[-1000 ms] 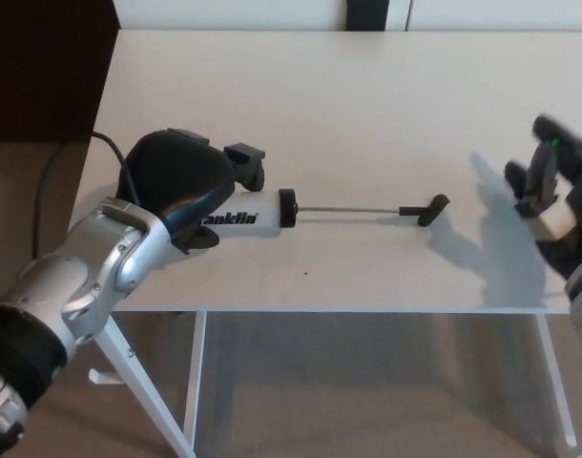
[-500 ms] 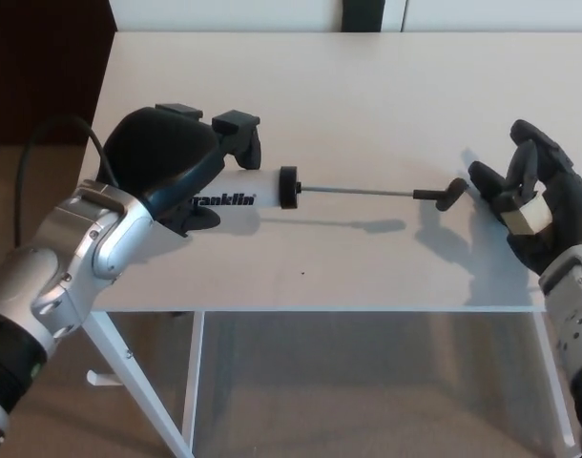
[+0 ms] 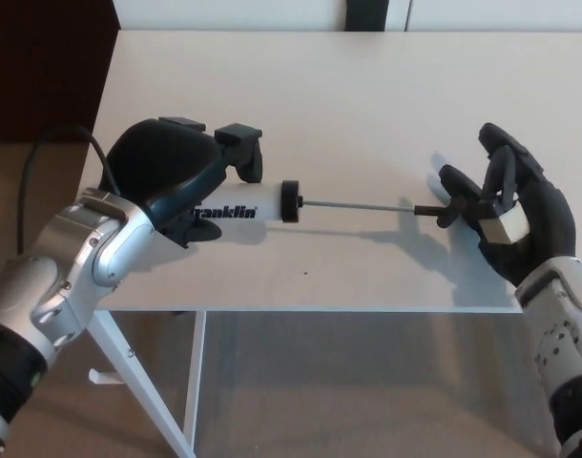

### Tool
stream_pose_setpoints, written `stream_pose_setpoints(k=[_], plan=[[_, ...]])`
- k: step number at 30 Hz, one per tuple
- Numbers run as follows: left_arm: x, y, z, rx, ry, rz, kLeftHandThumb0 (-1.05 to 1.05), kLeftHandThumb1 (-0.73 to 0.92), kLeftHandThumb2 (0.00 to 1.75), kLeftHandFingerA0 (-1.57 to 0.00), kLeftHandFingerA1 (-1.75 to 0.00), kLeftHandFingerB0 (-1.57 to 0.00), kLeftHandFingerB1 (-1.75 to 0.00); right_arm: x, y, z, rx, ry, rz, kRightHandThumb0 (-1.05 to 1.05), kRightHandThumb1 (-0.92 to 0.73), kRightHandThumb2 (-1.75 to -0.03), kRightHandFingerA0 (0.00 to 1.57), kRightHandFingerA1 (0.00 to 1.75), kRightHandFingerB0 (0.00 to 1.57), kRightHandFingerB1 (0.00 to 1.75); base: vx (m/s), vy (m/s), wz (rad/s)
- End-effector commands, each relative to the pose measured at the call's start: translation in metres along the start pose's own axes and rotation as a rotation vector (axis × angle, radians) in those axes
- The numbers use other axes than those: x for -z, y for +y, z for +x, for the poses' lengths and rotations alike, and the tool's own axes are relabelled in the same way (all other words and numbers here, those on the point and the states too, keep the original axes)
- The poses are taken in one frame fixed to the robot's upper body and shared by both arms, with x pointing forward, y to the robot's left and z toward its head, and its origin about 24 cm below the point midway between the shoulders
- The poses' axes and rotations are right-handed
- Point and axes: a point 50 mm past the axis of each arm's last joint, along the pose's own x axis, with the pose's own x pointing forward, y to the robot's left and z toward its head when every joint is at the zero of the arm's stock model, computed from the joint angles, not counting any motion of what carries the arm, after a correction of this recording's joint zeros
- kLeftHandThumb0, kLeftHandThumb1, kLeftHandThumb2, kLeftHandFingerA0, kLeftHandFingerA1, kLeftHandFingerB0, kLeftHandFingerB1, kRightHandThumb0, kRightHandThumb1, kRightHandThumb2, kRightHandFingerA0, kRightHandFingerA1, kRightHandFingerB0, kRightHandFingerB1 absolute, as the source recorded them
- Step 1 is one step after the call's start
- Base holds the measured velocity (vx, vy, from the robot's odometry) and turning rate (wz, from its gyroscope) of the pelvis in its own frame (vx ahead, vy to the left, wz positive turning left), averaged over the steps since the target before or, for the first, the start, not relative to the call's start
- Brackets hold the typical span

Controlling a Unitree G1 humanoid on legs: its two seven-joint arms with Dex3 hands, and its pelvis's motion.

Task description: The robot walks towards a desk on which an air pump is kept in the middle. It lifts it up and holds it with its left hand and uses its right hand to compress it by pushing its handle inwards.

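Note:
A white air pump (image 3: 241, 209) with black lettering is held above the white desk (image 3: 348, 105), lying roughly level. My left hand (image 3: 172, 176) is shut on its barrel at picture left. A thin rod (image 3: 358, 205) runs right from the black end cap to a small black handle (image 3: 447, 208). My right hand (image 3: 506, 215) is open, its fingers (image 3: 496, 167) spread, with the handle resting against its thumb and palm. The pump's far end is hidden under my left hand.
The desk's front edge (image 3: 320, 309) runs across the lower middle, with white legs (image 3: 138, 391) below. A black cable (image 3: 43, 162) loops from my left wrist. Brown carpet (image 3: 367, 401) lies below and a dark panel (image 3: 43, 67) stands at far left.
My right hand has moved left to the handle, which now touches it. The left hand has lifted the pump off the desk and holds it steady.

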Motion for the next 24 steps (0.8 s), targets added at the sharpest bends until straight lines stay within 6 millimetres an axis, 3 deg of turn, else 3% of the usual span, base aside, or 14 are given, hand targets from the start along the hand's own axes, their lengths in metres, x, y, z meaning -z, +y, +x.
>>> stream_pose_setpoints(k=[1,2,8,9,17,18,20,24], plan=[[0.001,-0.005,-0.004,0.009,-0.006,-0.001,-0.10,0.78,0.63,-0.85,-1.71,-0.65,-1.48,-0.015,0.016,-0.006,-0.098,-0.111,-0.081,-0.87,-0.77,-0.82,0.12,0.35,0.08,0.25,0.00,0.000,0.00],[0.001,-0.005,-0.004,0.009,-0.009,0.002,-0.10,0.73,0.57,-0.76,-1.73,-0.78,-1.09,-0.019,0.019,-0.006,-0.110,-0.129,-0.093,-0.84,-0.72,-1.09,0.12,0.45,0.02,0.33,0.00,0.000,0.00],[0.001,-0.006,-0.005,0.010,-0.016,0.000,-0.12,0.71,0.56,-0.76,-1.74,-0.80,-1.05,-0.024,0.026,-0.009,-0.127,-0.154,-0.113,-0.83,-0.72,-1.09,0.12,0.45,0.00,0.34,0.00,0.000,0.00],[0.000,-0.007,-0.005,0.014,-0.017,-0.001,-0.12,0.75,0.58,-0.78,-1.74,-0.66,-1.34,-0.023,0.026,-0.009,-0.126,-0.154,-0.117,-0.83,-0.73,-1.09,0.12,0.45,0.00,0.35,0.00,0.000,0.00],[-0.001,-0.009,-0.005,0.017,-0.019,-0.001,-0.12,0.75,0.58,-0.74,-1.74,-0.67,-1.32,-0.018,0.027,-0.012,-0.131,-0.137,-0.119,-0.79,-0.71,-1.09,0.06,0.43,0.04,0.34,0.00,0.000,0.00],[-0.001,-0.009,-0.005,0.016,-0.019,-0.001,-0.11,0.75,0.61,-0.86,-1.73,-0.68,-1.47,-0.018,0.028,-0.012,-0.132,-0.136,-0.120,-0.78,-0.71,-1.10,0.06,0.43,0.04,0.34,0.00,0.000,0.00],[-0.002,-0.007,-0.004,0.017,-0.024,-0.003,-0.07,0.72,0.59,-0.80,-1.71,-0.63,-1.48,-0.018,0.030,-0.011,-0.133,-0.136,-0.115,-0.83,-0.73,-1.10,0.13,0.46,0.04,0.34,0.00,0.000,0.00],[-0.004,-0.006,-0.003,0.009,-0.036,-0.009,-0.06,0.74,0.57,-0.77,-1.75,-0.61,-1.52,-0.016,0.031,-0.011,-0.132,-0.132,-0.107,-0.83,-0.74,-1.10,0.14,0.46,0.00,0.34,0.00,0.000,0.00]])
